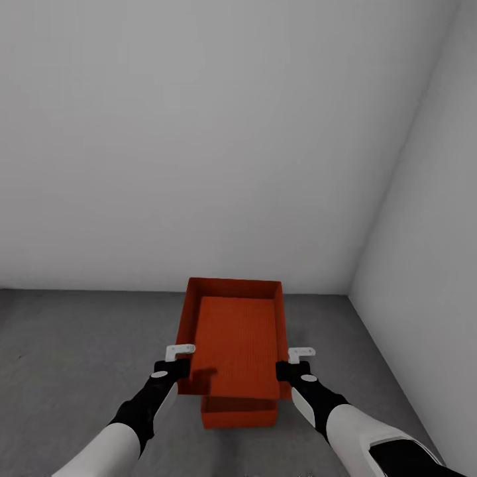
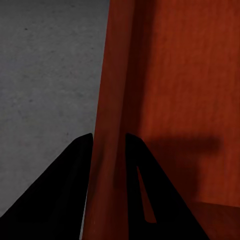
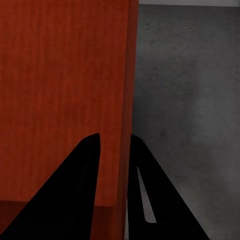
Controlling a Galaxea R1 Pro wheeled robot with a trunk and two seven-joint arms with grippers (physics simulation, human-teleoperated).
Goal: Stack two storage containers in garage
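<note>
Stacking step, in the garage corner. Both grippers were clamped on the top bin (image 1: 235, 344): left gripper (image 1: 183, 361) at 9 o'clock wall, right gripper (image 1: 289, 366) at 3 o'clock wall. Bottom bin (image 1: 238, 412) sat on the concrete floor (image 1: 73, 344) under it, toward 6 o'clock. Top bin probably hung just above. Next: line up, lower, let go.

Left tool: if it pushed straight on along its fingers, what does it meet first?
The left tool straddles the held container's side wall, so that wall fills its line. Beyond lies the grey concrete floor, probably next; depth is unclear.
</note>
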